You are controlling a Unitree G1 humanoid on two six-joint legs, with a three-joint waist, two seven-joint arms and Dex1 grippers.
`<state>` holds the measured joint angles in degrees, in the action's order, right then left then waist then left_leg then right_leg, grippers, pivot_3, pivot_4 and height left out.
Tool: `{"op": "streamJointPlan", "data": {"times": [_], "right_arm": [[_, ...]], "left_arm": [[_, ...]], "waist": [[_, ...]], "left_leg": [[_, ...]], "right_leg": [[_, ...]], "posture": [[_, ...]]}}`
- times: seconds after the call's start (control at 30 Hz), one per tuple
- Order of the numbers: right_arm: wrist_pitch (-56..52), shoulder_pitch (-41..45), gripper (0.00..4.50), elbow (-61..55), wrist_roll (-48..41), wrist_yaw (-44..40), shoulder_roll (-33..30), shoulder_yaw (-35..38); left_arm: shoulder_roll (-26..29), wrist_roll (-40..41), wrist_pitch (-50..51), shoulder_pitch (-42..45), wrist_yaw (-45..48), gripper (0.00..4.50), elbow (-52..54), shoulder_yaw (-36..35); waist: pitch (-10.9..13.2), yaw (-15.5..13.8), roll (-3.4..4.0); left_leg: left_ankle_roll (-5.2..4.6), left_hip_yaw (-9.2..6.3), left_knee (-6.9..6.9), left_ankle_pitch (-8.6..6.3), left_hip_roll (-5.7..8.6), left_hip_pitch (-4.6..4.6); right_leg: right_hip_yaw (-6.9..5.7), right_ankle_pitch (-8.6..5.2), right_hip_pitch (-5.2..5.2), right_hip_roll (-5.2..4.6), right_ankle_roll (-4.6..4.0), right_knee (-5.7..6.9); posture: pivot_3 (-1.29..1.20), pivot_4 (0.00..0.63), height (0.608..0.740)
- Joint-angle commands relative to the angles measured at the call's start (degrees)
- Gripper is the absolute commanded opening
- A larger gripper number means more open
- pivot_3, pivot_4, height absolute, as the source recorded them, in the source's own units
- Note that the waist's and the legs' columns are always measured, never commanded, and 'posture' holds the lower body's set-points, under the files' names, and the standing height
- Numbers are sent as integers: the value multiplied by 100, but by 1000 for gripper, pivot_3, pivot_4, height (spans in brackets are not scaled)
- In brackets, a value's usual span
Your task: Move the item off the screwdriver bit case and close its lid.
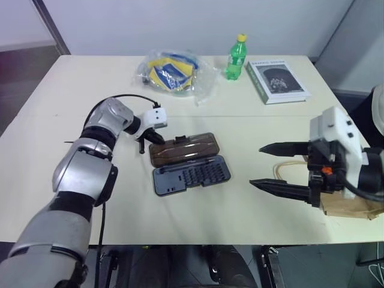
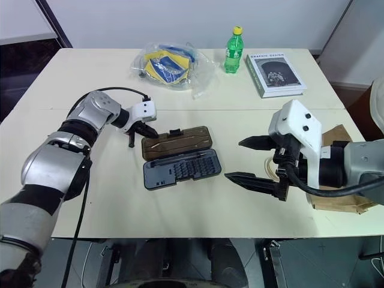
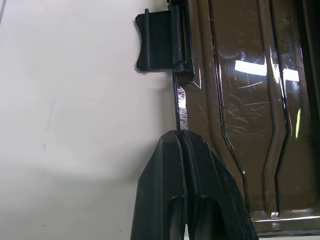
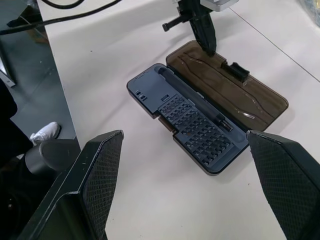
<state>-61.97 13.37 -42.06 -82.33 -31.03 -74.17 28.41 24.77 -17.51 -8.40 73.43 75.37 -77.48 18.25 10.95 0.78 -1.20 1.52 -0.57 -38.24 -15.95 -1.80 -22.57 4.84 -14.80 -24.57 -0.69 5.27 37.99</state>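
- Left gripper point(image 2: 147, 133) had its two black fingers pressed together, tips down at the far long edge of the lid point(image 2: 177, 141), near the lid's left corner.
- From the left wrist view, the closed fingers point(image 3: 187, 190) met the lid's rim just short of the small dark latch tab point(image 3: 156, 41), which stuck out from that same edge over the table point(image 1: 72, 120); whether the rim was pinched between them or only touched could not be told.
- Right gripper point(image 1: 276, 169) hung above the table's right side with its fingers spread wide and nothing between them, pointing toward the case.
- Screwdriver bit case point(image 2: 182, 169) lay open and flat near the middle of the table, its dark grey half nearer the robot, showing rows of small bits and a slim screwdriver along the hinge side.
- Its smoky brown translucent lid lay folded back on the table, on the far side of the grey half.
- Crumpled brown paper bag point(image 2: 336, 201) sat at the table's right edge, behind the right gripper and well apart from the case, with thin cream loop handles point(image 1: 287, 166) showing beside the gripper's fingers.
- Along the far side of the table stood a clear plastic bag with blue and yellow contents point(image 1: 171, 73), a green bottle with a yellow cap point(image 1: 236, 58) and a grey-covered book point(image 1: 276, 80).
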Motion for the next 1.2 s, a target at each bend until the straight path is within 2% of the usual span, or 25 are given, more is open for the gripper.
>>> {"op": "streamJointPlan", "data": {"times": [0.03, 0.17, 0.27, 0.57, 0.77, 0.93, 1.03, 1.2], "right_arm": [[153, 45, 4099, -28, 4, -22, -43, 62], [272, 55, 4099, -60, 196, -127, 16, -145], [399, 109, 4099, -61, 421, -228, 85, -413], [719, 423, 4099, 116, 1145, -574, 393, -1242], [746, 705, 4099, 239, 1430, -780, 566, -1607], [762, 792, 4099, 299, 1681, -897, 683, -1791], [785, 836, 4099, 336, 1885, -953, 788, -1932], [897, 1037, 4099, 483, 2367, -1131, 987, -2325]], "left_arm": [[51, 158, -285, -86, 676, 35, 169, -166], [250, 500, -587, -242, 1487, 35, 546, -331], [464, 799, -648, -480, 1713, 35, 965, -348], [1033, 946, -710, -1669, 1208, 35, 2698, -535], [1114, 1214, -114, -2455, 999, 35, 4151, -575], [1160, 1217, 443, -2644, 665, 35, 4645, -608], [1303, 1336, 813, -2755, 644, 845, 4967, -706], [1587, 1770, 1547, -2937, 393, 3354, 5697, -1140]], "waist": [[0, 1, 0], [2, 21, -3], [2, 42, -3], [2, 20, -2], [2, 2, -2], [2, 5, -2], [2, 17, -2], [3, 43, -2]], "left_leg": [[0, 0, 0, 0, 0, 0], [-1, 0, 1, 0, -1, -1], [-1, 0, 1, 0, -5, 2], [-1, -1, 0, 0, -6, 2], [-1, 1, -1, 0, -6, 1], [0, 1, -1, 0, -5, 2], [0, 1, -1, 0, -5, 3], [0, 0, -1, 0, -7, 5]], "right_leg": [[0, 0, 0, 0, 0, 0], [-1, 0, -1, 2, 0, 0], [0, 0, -2, 5, -1, 1], [0, 0, -2, 3, -1, 4], [-1, 0, -2, 0, -1, 2], [-1, 0, -2, 0, -1, 3], [-1, 0, -2, 1, -1, 3], [-2, 0, -2, 3, -1, 4]], "posture": [[0, 150, 737], [0, 150, 737], [0, 150, 737], [0, 150, 737], [0, 150, 737], [0, 150, 737], [0, 150, 737], [0, 150, 737]]}}
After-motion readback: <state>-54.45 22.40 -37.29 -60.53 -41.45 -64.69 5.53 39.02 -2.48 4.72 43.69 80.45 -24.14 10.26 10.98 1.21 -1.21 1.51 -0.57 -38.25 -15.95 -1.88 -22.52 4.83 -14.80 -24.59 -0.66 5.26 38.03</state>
